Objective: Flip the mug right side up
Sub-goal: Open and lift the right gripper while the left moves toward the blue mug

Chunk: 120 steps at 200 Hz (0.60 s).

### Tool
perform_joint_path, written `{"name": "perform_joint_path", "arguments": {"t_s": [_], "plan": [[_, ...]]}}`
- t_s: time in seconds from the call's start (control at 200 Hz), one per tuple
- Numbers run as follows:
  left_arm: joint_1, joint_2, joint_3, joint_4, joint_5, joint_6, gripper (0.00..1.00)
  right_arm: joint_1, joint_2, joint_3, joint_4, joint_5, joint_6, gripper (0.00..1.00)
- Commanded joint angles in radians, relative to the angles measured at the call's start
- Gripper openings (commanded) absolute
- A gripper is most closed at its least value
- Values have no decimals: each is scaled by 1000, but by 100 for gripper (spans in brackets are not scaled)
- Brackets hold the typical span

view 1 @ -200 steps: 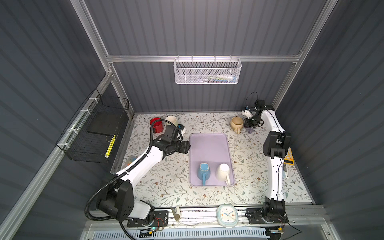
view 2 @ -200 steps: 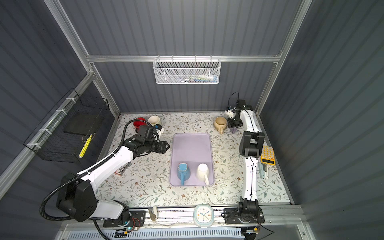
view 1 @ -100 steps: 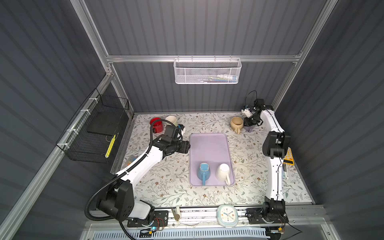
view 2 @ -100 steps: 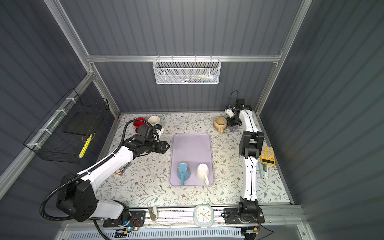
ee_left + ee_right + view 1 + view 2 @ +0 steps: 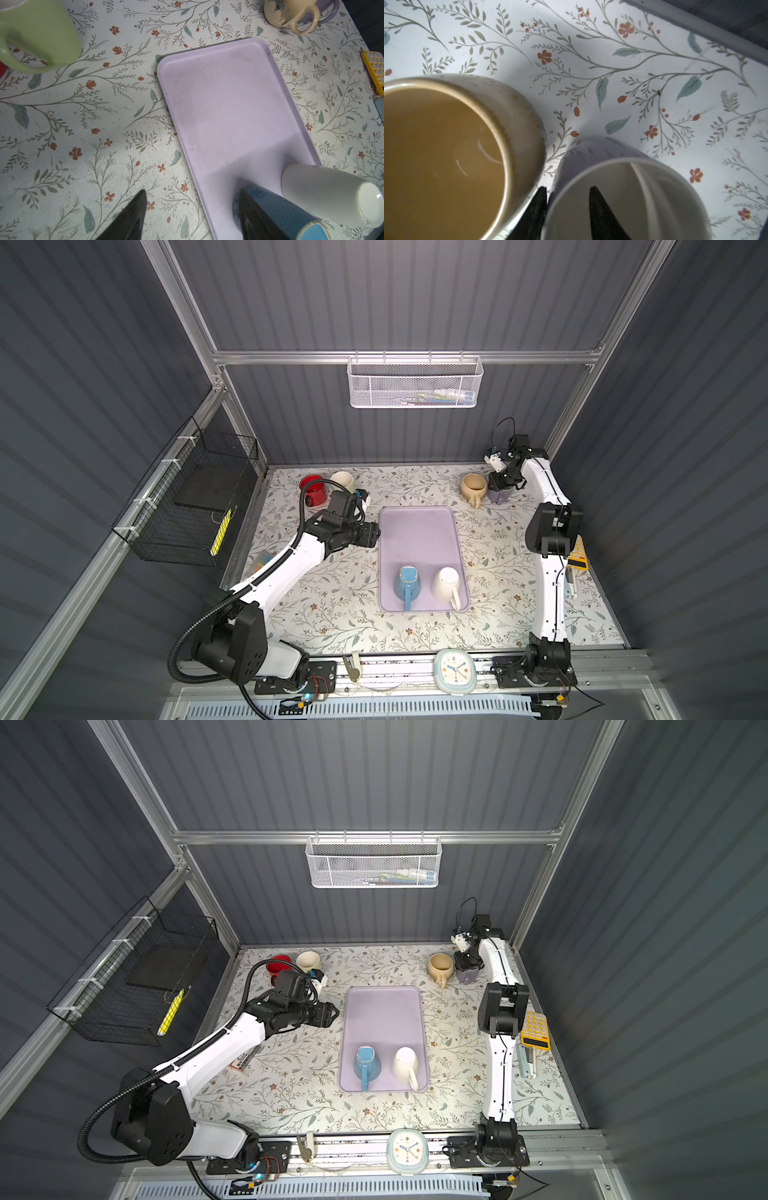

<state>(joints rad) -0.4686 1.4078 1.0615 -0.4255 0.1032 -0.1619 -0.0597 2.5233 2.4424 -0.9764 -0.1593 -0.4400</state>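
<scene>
While the left gripper (image 5: 372,536) hangs idle at 9 o'clock of the lilac tray (image 5: 415,526), both top views put the right gripper (image 5: 498,488) over the lavender mug (image 5: 498,497) at the tray's 1 o'clock, just beside a tan mug (image 5: 473,486). Left wrist view: black fingers (image 5: 133,216) spread wide, holding nothing. Right wrist view: mug mouth-up, pale inside, 1 finger inside and 1 outside its wall, parted loosely, apparently to release it; the turn looks done.
</scene>
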Motion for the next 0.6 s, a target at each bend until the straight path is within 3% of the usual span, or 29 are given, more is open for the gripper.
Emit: {"name": "perform_joint_path", "arguments": {"t_s": [0.0, 0.35, 0.52, 0.595], "plan": [[-4, -42, -20, -5, -9, 9, 70, 12, -74, 8, 10, 25, 13, 39], [-4, -141, -86, 13, -2, 13, 70, 38, -212, -79, 42, 96, 32, 42], [-4, -262, -211, 91, -22, -15, 71, 81, -290, -108, -6, 139, 108, 43], [-4, -299, -268, 155, 4, -57, 71, 118, -361, -205, 34, 166, 144, 43]]}}
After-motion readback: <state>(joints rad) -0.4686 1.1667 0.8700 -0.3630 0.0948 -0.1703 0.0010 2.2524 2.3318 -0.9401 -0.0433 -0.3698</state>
